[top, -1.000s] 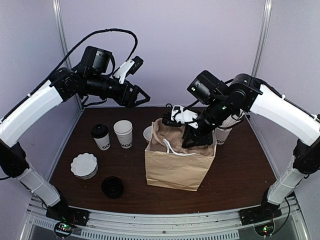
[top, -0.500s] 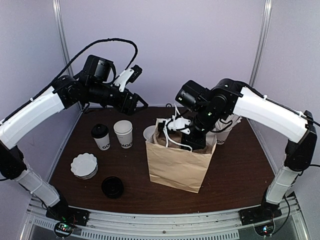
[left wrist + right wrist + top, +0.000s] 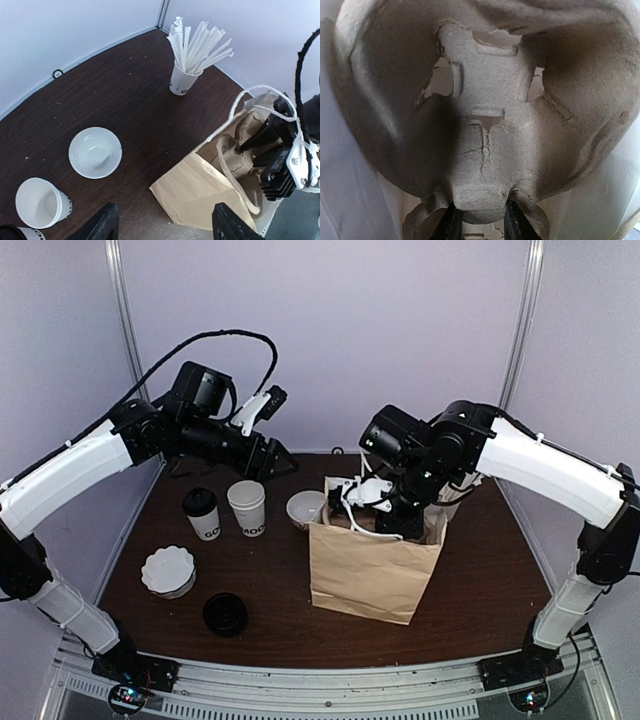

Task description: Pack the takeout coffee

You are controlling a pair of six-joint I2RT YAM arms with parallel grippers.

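Observation:
The takeout coffee (image 3: 201, 512), a white cup with a black lid, stands at the left of the table, next to a lidless cup (image 3: 246, 507). In the left wrist view only its lid edge (image 3: 7, 233) and a strip of its side show. My left gripper (image 3: 276, 459) is open and empty, up in the air behind the cups; its jaws (image 3: 165, 231) stand wide apart. My right gripper (image 3: 386, 516) reaches into the top of the brown paper bag (image 3: 372, 570). In the right wrist view it (image 3: 481, 221) is shut on the edge of a grey pulp cup carrier (image 3: 485, 125).
A white bowl (image 3: 305, 508) sits left of the bag. A white fluted stack (image 3: 168, 571) and a loose black lid (image 3: 225, 613) lie at the front left. A cup of white sticks (image 3: 182, 80) stands at the back right, behind the bag (image 3: 210, 185).
The bag and my right gripper in it have shifted to the right, uncovering the white bowl. My left gripper has come a little lower.

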